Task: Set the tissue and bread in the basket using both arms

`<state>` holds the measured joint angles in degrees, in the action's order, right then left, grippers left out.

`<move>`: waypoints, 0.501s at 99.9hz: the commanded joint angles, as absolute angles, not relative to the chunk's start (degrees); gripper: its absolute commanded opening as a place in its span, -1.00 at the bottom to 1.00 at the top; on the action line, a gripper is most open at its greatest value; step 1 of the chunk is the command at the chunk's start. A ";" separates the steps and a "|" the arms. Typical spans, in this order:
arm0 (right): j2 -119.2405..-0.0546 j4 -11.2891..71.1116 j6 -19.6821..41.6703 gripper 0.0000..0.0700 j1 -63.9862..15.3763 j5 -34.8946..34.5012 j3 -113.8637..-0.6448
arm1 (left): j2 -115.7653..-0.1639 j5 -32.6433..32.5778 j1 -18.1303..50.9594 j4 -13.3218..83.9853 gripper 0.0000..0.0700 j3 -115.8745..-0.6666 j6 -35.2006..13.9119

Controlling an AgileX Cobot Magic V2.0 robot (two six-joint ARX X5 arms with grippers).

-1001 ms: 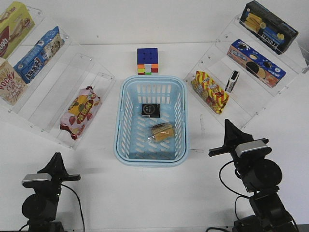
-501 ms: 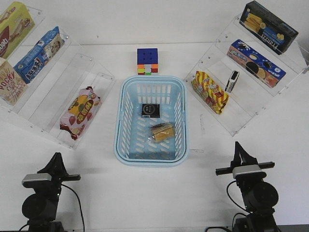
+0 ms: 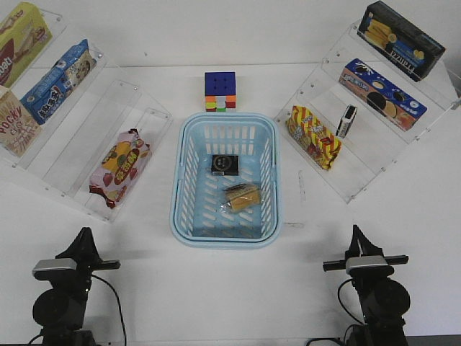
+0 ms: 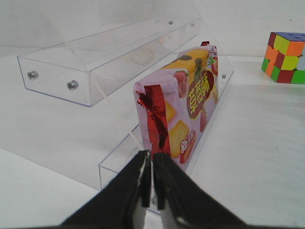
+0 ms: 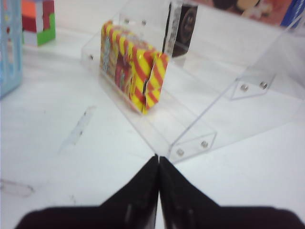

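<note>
Your right arm [image 3: 374, 277] has pulled back from the table toward the near edge: a second ago its head sat higher and angled toward the basket [image 3: 225, 182], and now it sits lower and squared forward (half a second ago it was nearly there), fingers pressed together, nothing between them.

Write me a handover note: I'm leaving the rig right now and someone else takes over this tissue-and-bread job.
Left gripper: shut, empty, parked near the front edge of the table.
Right gripper: shut, empty, parked on its side.
Tissue: lying in the basket, toward the far half.
Bread: also in the basket, nearer the robot, beside the tissue.
Done: both items are in.
Left: nothing visible.
</note>
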<state>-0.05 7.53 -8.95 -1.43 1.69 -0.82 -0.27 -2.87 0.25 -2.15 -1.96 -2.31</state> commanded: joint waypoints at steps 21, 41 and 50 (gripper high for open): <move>-0.05 5.58 -7.33 -1.00 -1.39 1.56 -0.73 | -0.19 -2.76 0.23 -2.76 -1.00 -0.80 -2.39; -0.05 5.58 -7.33 -1.00 -1.39 1.56 -0.73 | -0.19 -2.76 0.23 -2.74 -1.00 -0.80 -2.39; -0.05 5.61 -7.33 -1.00 -1.39 1.54 -0.73 | -0.19 -2.74 0.23 -2.74 -1.00 -0.80 -2.39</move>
<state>-0.08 6.37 -8.08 -1.45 1.54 -0.82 -0.27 -2.87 0.25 -2.15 -1.96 -2.31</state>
